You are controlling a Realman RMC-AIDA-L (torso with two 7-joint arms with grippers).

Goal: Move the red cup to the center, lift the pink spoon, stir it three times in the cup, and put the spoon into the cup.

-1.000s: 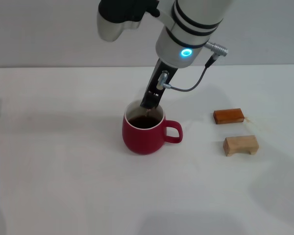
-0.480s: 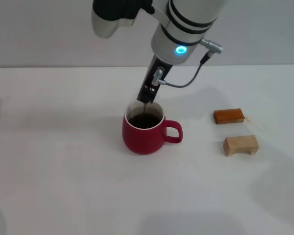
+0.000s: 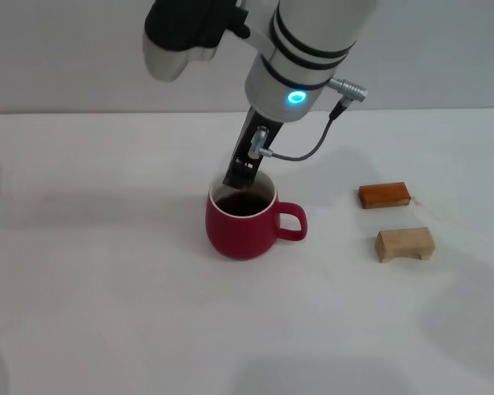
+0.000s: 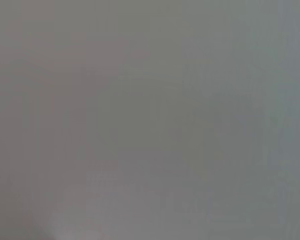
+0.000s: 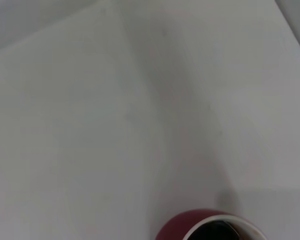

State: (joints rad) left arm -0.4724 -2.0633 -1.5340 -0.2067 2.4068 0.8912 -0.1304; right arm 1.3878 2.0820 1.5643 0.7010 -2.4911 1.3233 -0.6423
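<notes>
The red cup (image 3: 240, 229) stands near the middle of the white table, handle pointing right, with dark liquid inside. Its rim also shows in the right wrist view (image 5: 190, 227). My right gripper (image 3: 237, 178) reaches down steeply from above and behind, and its narrow dark fingers stand close together just over the cup's back-left rim. They are shut on the pink spoon, which is almost wholly hidden by the fingers and the cup's rim. My left gripper is out of view, and the left wrist view shows only plain grey.
An orange-brown block (image 3: 384, 195) and a tan wooden block (image 3: 404, 244) lie to the right of the cup. The white table (image 3: 107, 288) stretches left and forward. A grey wall stands behind.
My right gripper has shifted only slightly leftward, staying over the back of the cup's mouth. The cup and blocks have not moved.
</notes>
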